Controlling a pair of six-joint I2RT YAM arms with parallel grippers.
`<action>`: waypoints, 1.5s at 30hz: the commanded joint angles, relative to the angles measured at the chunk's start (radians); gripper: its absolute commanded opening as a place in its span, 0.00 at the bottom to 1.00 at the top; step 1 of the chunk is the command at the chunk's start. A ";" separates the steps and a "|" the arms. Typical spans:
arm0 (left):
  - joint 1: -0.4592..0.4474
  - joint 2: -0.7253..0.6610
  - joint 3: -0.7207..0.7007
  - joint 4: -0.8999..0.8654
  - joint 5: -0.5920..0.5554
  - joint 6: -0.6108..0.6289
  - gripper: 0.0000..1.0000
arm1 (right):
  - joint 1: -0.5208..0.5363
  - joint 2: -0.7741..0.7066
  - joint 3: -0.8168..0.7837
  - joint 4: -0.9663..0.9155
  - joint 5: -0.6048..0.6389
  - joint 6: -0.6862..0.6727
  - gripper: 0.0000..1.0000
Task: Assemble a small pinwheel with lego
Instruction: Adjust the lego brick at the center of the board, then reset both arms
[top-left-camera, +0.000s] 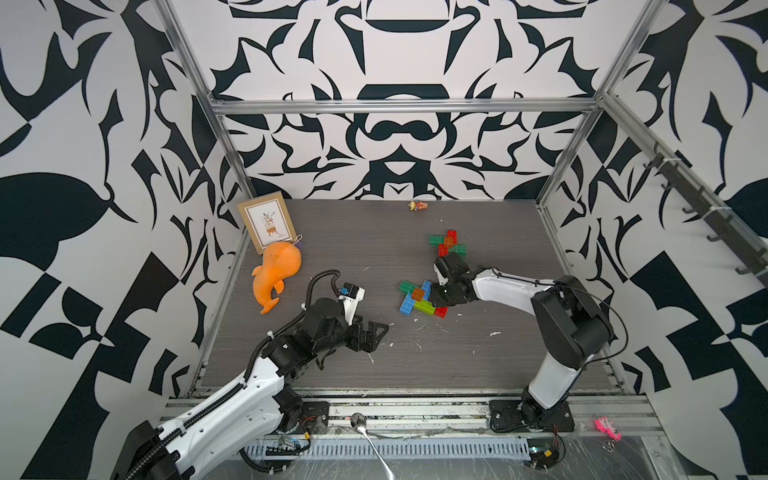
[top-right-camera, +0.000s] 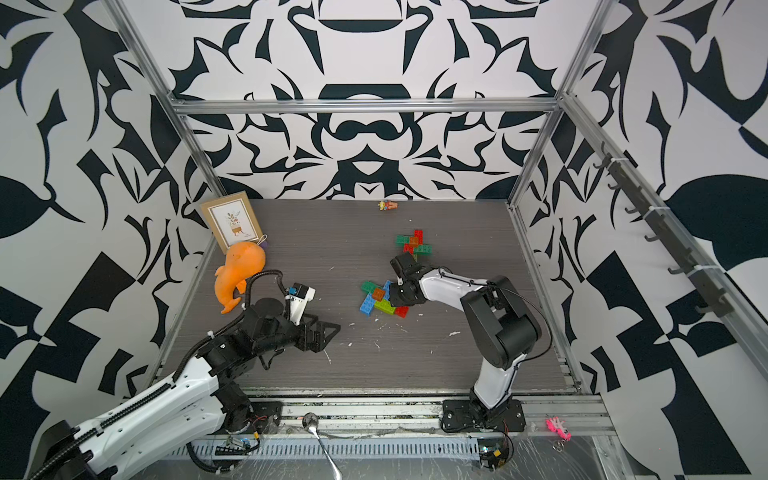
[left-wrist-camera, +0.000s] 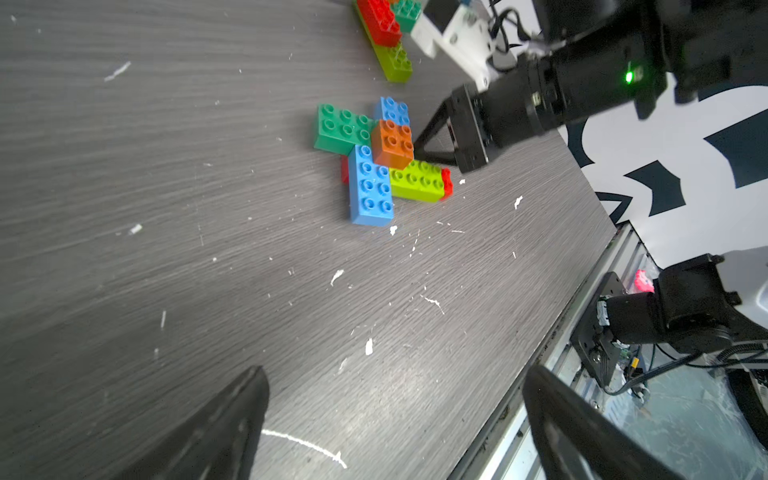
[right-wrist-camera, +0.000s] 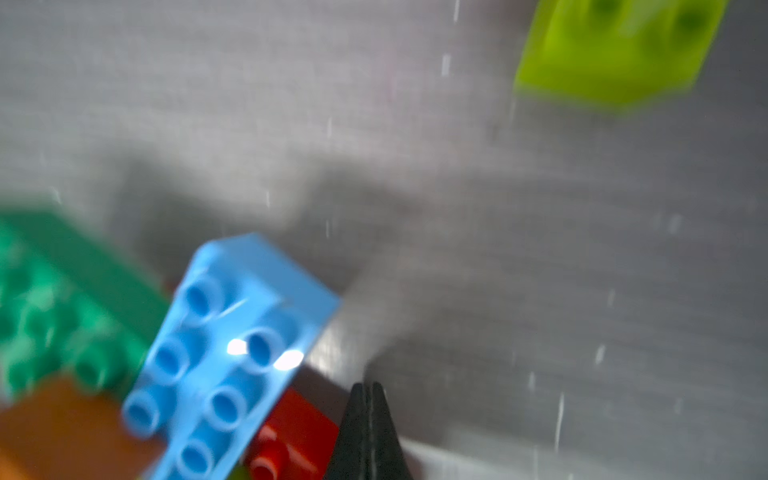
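Left hand (top-left-camera: 376, 340) spread, near table (top-left-camera: 415, 374) front edge

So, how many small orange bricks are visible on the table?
2. The near orange brick tops the near pinwheel beside the right tool; the far orange brick tops the far pinwheel. The right arm may hide more.

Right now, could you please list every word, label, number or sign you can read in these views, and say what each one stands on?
No text can be read in any view.
Framed card, in a top view: a faint line of print seems to sit under the plant drawing, too small to read.
Lego bricks, in the left wrist view: the studs show no legible lettering; in the right wrist view they are too blurred to tell.
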 joint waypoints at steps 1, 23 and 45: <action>-0.001 -0.018 0.016 -0.026 -0.015 0.022 1.00 | 0.055 -0.101 -0.106 0.057 0.034 0.081 0.00; -0.002 0.044 0.004 0.021 -0.070 -0.005 1.00 | 0.308 -0.160 -0.232 0.207 0.200 0.262 0.00; 0.268 0.318 0.001 0.481 -1.047 0.384 1.00 | -0.301 -0.700 -0.363 0.358 0.453 -0.264 0.99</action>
